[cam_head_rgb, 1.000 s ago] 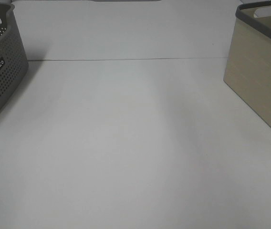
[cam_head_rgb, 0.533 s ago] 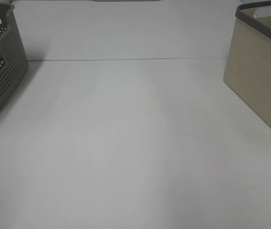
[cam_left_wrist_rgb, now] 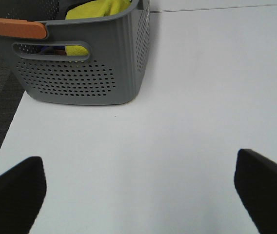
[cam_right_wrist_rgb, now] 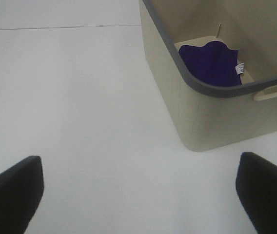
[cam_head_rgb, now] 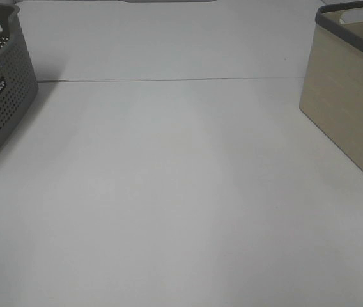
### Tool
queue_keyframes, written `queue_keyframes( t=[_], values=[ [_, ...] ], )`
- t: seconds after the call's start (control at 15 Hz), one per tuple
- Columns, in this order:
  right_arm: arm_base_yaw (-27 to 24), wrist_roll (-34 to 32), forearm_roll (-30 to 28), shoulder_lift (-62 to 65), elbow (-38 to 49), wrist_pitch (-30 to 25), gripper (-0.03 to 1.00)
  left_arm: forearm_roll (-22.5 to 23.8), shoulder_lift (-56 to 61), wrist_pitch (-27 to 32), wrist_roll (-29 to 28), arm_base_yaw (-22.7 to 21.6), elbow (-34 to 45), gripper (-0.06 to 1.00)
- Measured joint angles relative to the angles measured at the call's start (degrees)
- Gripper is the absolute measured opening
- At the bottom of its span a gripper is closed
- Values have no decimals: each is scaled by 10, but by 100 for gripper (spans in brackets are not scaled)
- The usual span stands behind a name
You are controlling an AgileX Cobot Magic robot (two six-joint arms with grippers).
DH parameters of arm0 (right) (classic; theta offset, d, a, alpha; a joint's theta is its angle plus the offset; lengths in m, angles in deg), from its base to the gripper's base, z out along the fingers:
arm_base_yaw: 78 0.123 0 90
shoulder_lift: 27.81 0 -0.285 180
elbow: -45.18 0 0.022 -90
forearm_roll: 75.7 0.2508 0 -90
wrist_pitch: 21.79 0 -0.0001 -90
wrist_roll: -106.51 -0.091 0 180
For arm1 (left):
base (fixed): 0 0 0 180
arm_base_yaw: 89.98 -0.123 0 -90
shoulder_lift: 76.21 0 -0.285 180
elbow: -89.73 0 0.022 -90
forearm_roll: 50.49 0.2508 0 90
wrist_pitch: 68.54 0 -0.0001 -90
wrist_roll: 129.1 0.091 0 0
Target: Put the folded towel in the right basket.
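The white counter (cam_head_rgb: 181, 192) lies open between the grey basket (cam_head_rgb: 2, 96) at its left edge and the beige basket (cam_head_rgb: 351, 96) at its right edge. Only the right wrist view shows the purple towel (cam_right_wrist_rgb: 209, 63) inside the beige basket. Both grippers, left gripper (cam_left_wrist_rgb: 138, 195) and right gripper (cam_right_wrist_rgb: 138, 195), are spread wide, holding nothing.

L hand (cam_left_wrist_rgb: 138, 195) & R hand (cam_right_wrist_rgb: 138, 195): black, matte, blunt wedge-shaped fingers (cam_left_wrist_rgb: 14, 195); no markings visible.
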Motion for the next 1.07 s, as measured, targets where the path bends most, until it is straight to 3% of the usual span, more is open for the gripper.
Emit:
queue_keyframes(
  t=[0.2, 0.53, 1.07],
  values=[
    [0, -1, 0, 118, 83, -4, 98, 0, 0, 0, 1, 2, 0, 99],
    [0, -14, -2, 187, 175, 13, 98, 0, 0, 0, 1, 2, 0, 99],
    [0, -14, -2, 208, 189, 19, 98, 0, 0, 0, 1, 2, 0, 99]
  ],
)
